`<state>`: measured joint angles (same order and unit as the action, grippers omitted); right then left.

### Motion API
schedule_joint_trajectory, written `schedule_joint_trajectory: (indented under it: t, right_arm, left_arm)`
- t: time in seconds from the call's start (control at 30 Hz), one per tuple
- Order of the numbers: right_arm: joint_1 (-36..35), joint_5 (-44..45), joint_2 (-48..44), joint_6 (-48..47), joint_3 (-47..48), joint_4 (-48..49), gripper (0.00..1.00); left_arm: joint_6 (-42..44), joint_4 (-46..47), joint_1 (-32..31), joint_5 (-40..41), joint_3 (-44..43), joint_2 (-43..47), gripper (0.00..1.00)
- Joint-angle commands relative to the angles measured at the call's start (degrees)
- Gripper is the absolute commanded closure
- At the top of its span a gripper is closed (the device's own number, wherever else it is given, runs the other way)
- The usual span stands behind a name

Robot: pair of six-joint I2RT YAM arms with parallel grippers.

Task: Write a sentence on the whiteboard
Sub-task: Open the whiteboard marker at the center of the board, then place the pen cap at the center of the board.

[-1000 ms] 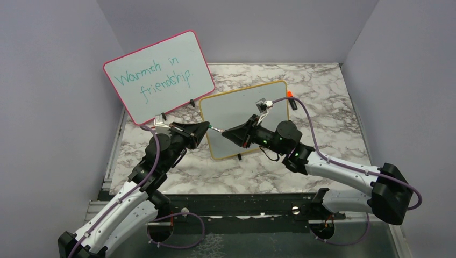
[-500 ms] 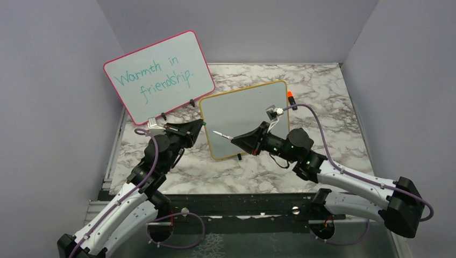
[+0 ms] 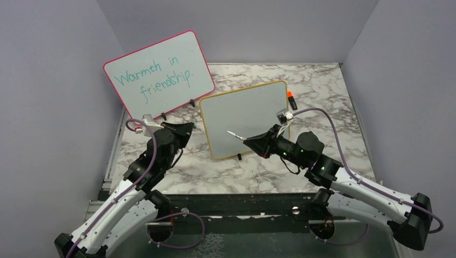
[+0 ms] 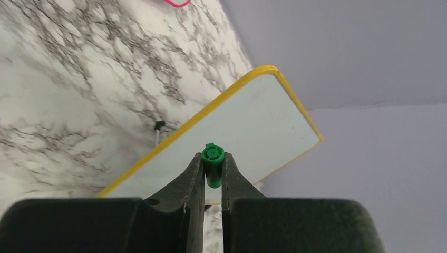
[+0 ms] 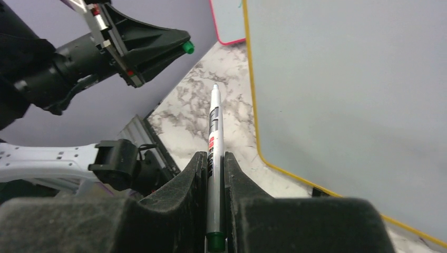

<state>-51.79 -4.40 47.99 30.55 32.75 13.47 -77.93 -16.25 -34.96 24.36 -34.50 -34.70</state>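
Obs: left tool (image 4: 213,158) clamps green marker cap (image 4: 213,167); right tool (image 5: 215,156) grips uncapped marker (image 5: 214,124) (tip toward left arm (image 5: 79,58)), near yellow-framed whiteboard (image 3: 253,107) edge.

Robot lab enclosure: plain lilac partition walls (image 3: 48,107) around a marble-print tabletop (image 3: 328,102), metal mounting rail (image 3: 242,203).

- The right gripper (image 5: 214,158) has black fingers (image 5: 184,184) that look matt and a bit grainy, like rough plastic.
- Between them, the pen (image 5: 214,121) is smooth white plastic, a little shiny.
- The green cap (image 4: 213,154) in the left gripper (image 4: 213,161) is smooth plastic.
- Past the pen tip, the whiteboard (image 5: 342,95) is flat and smooth, with a smooth yellow rim (image 4: 184,130).
- The table (image 4: 63,79) under the left gripper has a smooth marble look.
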Motion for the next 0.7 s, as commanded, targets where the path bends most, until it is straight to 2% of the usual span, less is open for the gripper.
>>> schedule_joint_trajectory:
  t: [0.0,0.27,0.4,0.67]
  right_arm:
    - [-0.2,7.2,-2.9,-5.5,4.2,-9.9,1.00]
    - [-0.2,13.3,-5.9,-10.5,9.5,-22.1,1.00]
    - [-0.3,15.6,-7.3,-12.2,10.6,-25.2,1.00]
    - [-0.2,17.4,-10.4,-15.9,13.0,-30.5,1.00]
  left_arm:
    - [15.8,-9.8,0.1,5.9,-4.9,-2.0,1.00]
    - [29.1,-15.6,0.2,4.2,-9.2,-11.7,1.00]
    - [31.6,-17.2,0.5,1.6,-10.5,-18.8,1.00]
    - [38.9,-17.6,8.4,-5.8,-11.4,-28.2,1.00]
